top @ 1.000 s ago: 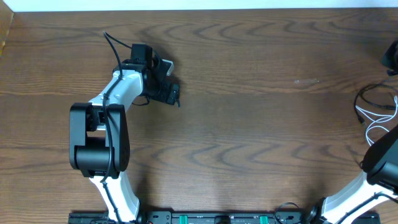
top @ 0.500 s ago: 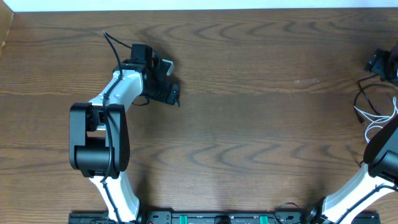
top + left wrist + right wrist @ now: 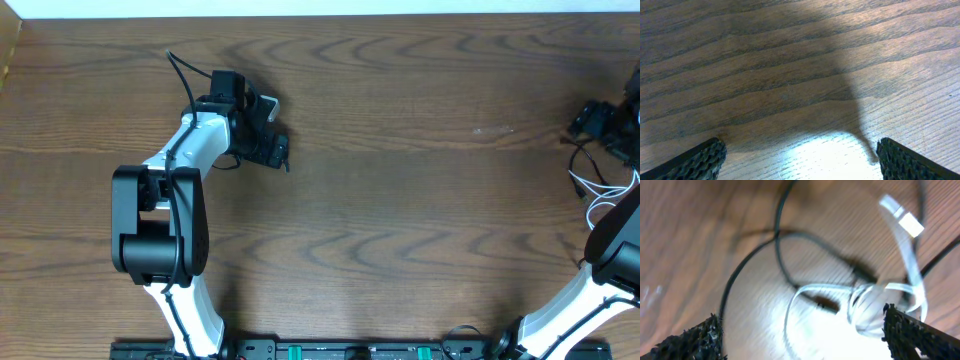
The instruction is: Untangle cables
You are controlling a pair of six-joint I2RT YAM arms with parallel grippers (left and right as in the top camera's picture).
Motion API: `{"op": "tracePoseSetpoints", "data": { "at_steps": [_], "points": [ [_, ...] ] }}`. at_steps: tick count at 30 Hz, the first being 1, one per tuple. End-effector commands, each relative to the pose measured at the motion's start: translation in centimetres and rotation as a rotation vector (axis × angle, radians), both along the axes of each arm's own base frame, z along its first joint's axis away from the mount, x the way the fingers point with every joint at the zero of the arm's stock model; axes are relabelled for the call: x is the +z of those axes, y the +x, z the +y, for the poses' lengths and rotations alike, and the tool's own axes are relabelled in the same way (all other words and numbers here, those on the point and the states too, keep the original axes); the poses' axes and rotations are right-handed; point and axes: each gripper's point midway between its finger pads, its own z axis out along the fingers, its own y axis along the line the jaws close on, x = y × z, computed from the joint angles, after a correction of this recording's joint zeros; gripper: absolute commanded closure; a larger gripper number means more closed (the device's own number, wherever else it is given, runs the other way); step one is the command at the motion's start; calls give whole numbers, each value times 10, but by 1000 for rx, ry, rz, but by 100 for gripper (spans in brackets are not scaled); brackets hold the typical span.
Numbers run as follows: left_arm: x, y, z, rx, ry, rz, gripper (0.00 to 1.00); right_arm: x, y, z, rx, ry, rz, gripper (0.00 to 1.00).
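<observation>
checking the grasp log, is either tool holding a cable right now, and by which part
Nothing is held. The left tool is open over the table; the right tool is open above the tangled cables, which lie loose on the wood.

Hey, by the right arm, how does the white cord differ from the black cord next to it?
The white cord is bunched into small tight loops; the black cord sweeps in wide, open curves. The white cord shows a flat pale plug end; the black cord's ends are too blurred to tell. Both are thin, lie on the wooden table and cross each other.
</observation>
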Motion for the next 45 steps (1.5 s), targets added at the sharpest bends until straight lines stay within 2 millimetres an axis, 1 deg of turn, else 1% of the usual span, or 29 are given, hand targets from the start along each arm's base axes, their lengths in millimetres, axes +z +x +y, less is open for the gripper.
{"op": "tracePoseSetpoints", "data": {
  "at_steps": [1,5,6,9,12,14,16,18,21,23,28,31,35,37,40,45],
  "points": [
    [5,0,1,-3,3,-7,3,15,-3,31,-5,153,-50,1],
    [5,0,1,-3,3,-6,2,17,-17,55,-2,272,-9,1],
    [5,0,1,-2,3,-6,3,17,-23,65,-4,324,12,1],
    [5,0,1,-3,3,-7,2,21,-34,87,-10,440,44,1],
    [5,0,1,-3,3,-7,2,27,-40,108,-20,556,57,1],
    [5,0,1,-3,3,-7,2,32,-40,119,-24,621,49,1],
    [5,0,1,-3,3,-7,2,39,-37,132,-29,706,29,1],
    [5,0,1,-3,3,-7,2,51,-29,148,-30,820,-21,1],
    [5,0,1,-3,3,-7,3,67,-18,165,-29,957,-93,1],
    [5,0,1,-3,3,-7,2,80,-11,175,-27,1048,-140,1],
    [5,0,1,-3,3,-7,2,117,3,195,81,1250,-307,1],
    [5,0,1,-3,3,-7,3,118,9,194,112,1243,-343,1],
    [5,0,1,0,2,-6,2,105,18,182,161,1138,-374,1],
    [5,0,1,0,2,-6,2,101,26,176,197,1083,-407,1],
    [5,0,1,0,2,-6,3,93,41,162,239,977,-459,8],
    [5,0,1,3,1,-5,3,85,72,133,174,820,-524,9]
  ]
}}
